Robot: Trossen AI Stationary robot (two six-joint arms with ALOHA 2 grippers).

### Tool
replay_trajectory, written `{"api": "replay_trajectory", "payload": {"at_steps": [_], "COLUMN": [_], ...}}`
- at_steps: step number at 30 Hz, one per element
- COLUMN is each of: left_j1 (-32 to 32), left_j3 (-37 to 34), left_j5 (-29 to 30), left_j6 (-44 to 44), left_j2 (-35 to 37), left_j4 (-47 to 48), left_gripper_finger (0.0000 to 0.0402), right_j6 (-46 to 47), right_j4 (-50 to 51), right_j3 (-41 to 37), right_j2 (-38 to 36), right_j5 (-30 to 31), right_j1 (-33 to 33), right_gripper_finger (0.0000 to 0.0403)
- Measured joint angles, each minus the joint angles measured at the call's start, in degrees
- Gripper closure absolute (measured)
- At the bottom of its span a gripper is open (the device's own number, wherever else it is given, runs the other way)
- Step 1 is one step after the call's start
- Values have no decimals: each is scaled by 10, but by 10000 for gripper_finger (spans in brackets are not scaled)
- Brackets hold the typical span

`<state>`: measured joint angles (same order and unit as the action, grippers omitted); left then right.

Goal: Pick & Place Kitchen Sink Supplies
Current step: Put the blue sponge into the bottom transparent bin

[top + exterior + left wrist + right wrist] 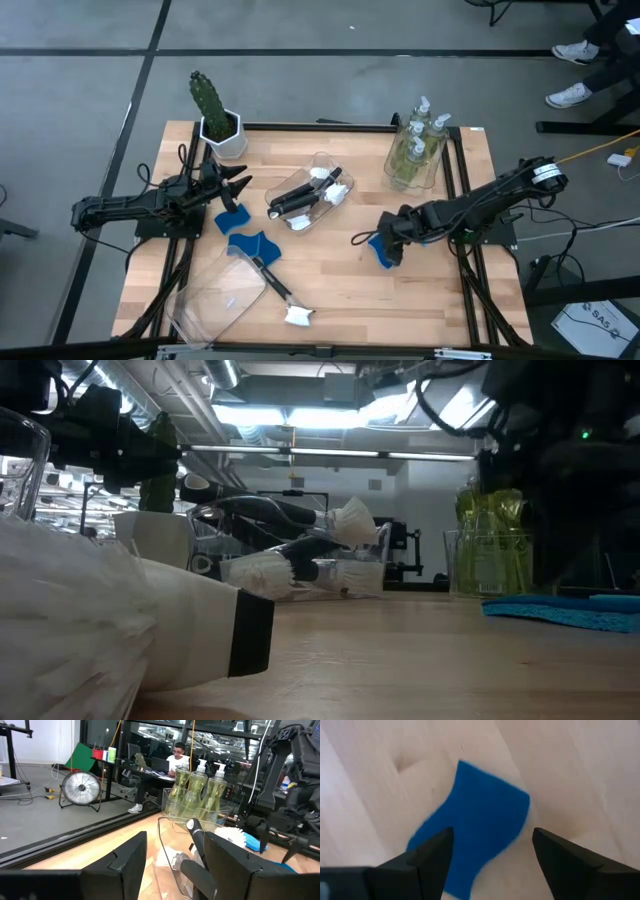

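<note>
My right gripper [385, 240] is open and points down over a flat blue sponge [480, 820] that lies on the table right of centre [385, 256]. Its fingers stand on either side of the sponge, apart from it. My left gripper [238, 186] is open and empty, held level above a second blue sponge [232, 218]. A third blue sponge [252, 245] lies next to a black-handled brush [278, 290] with a white head. Several brushes [308, 192] lie in the middle clear bin. Soap bottles [420, 140] stand in the far right bin.
A potted cactus [212, 105] stands at the far left corner, close behind my left gripper. A clear bin [215, 295] stands upright at the near left, and the loose brush's handle runs from it. Bare wood shows at the near middle and right. A person sits in the room beyond [177, 752].
</note>
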<state>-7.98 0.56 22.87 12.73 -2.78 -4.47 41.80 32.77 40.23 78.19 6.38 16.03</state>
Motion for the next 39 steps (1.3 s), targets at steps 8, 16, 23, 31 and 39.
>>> {"api": "replay_trajectory", "payload": {"at_steps": [8, 16, 23, 31, 39], "left_j1": [0, 0, 0, 0, 0], "left_j3": [0, 0, 0, 0, 0], "left_j5": [0, 0, 0, 0, 0], "left_j6": [0, 0, 0, 0, 0], "left_j2": [0, 0, 0, 0, 0], "left_j4": [0, 0, 0, 0, 0], "left_gripper_finger": [211, 212, 210, 212, 211], "right_j6": [33, 14, -25, -54, -93], "right_j4": [-95, -126, -171, -201, -246], "right_j3": [-73, -80, -81, -81, -81], "right_j2": [9, 11, 12, 12, 11], "right_j5": [-18, -20, -12, -72, -112], "right_j1": [-27, -27, -28, -55, -77], "right_gripper_finger": [131, 227, 384, 393, 398]}}
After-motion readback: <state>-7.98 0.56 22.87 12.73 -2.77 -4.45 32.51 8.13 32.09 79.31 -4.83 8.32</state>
